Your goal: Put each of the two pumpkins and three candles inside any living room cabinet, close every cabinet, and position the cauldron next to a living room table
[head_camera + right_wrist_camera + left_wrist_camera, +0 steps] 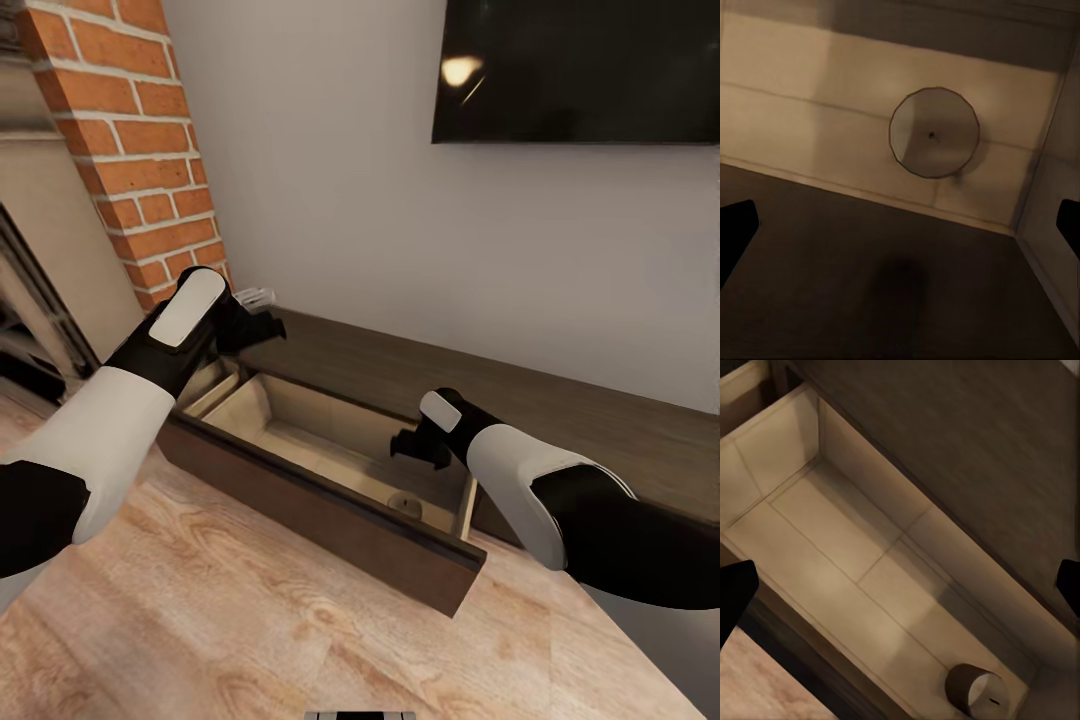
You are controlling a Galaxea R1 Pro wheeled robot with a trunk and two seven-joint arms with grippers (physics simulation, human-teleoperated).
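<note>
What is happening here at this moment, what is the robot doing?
The robot stands in front of the cabinet, whose drawer is pulled open. One candle lies on the drawer floor, near its right end. The right tool hangs over that candle with its fingers apart and holds nothing. The left tool is above the left end of the drawer, also open and empty. The drawer is not yet closed.

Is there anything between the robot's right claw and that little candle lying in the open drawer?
Nothing visible does. The right gripper hangs open over the drawer, and the right wrist view looks straight down at the candle on the pale drawer floor.
</note>
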